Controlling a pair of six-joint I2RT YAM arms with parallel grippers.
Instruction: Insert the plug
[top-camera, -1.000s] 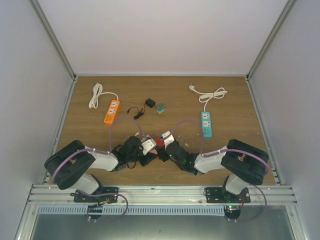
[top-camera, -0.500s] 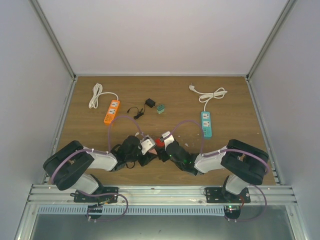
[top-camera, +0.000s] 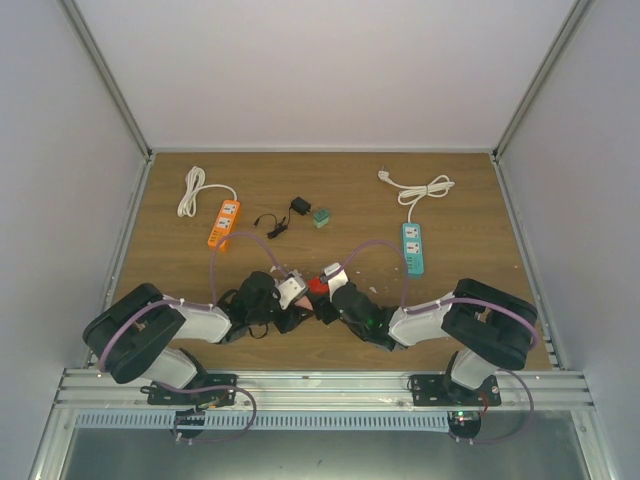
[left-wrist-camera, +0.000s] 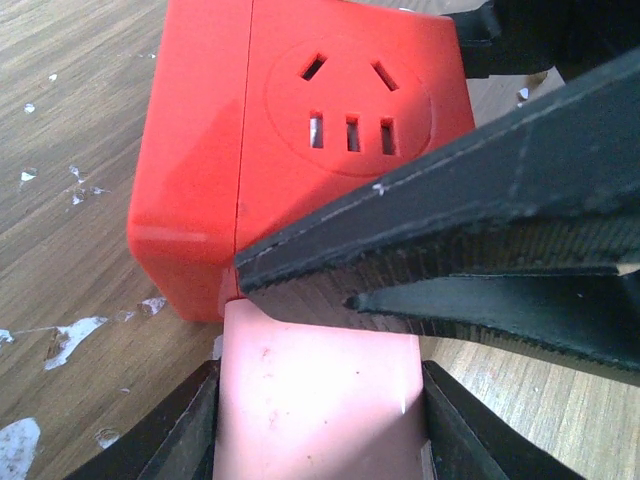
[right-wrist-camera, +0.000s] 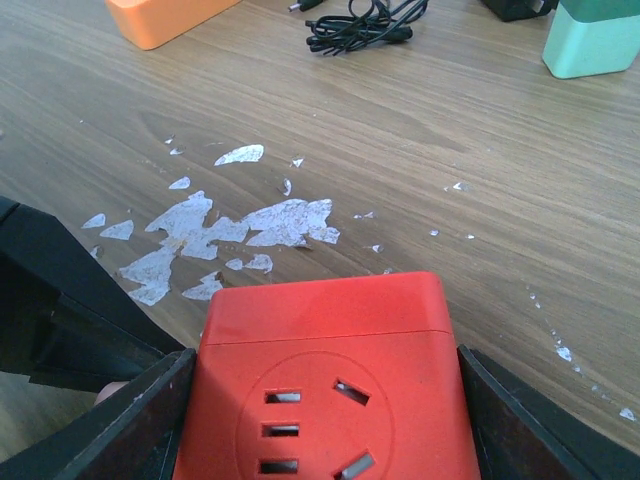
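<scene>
— Where is the plug?

— At the near middle of the table, between the two arms. The left gripper is clenched on it: a pale, pinkish-white block squeezed between both fingers.

— And the right gripper?

— It grasps the red socket cube, one finger on each side. The face with the round panel of slots looks up toward both wrist cameras.

— Do the plug and the cube touch?

— The plug's far end comes right up against the cube's near side, not against the slotted face. I cannot tell whether any pins are in.

— What is in the way?

— One black finger of the right gripper slants across the left wrist view, over the spot where plug and cube meet, and it hides part of that joint. In the top view the two grippers crowd together over the same spot.

— What else lies around?

— Patches of white scuffs mark the wood just beyond the cube. Farther back on the left lies an orange power strip with its white cord coiled beside it. Near the far middle are a black adapter with a bundled black cable, and a small green cube just to its right. On the right lies a teal power strip whose white lead runs toward the far edge. All of these are well apart from the grippers.
</scene>
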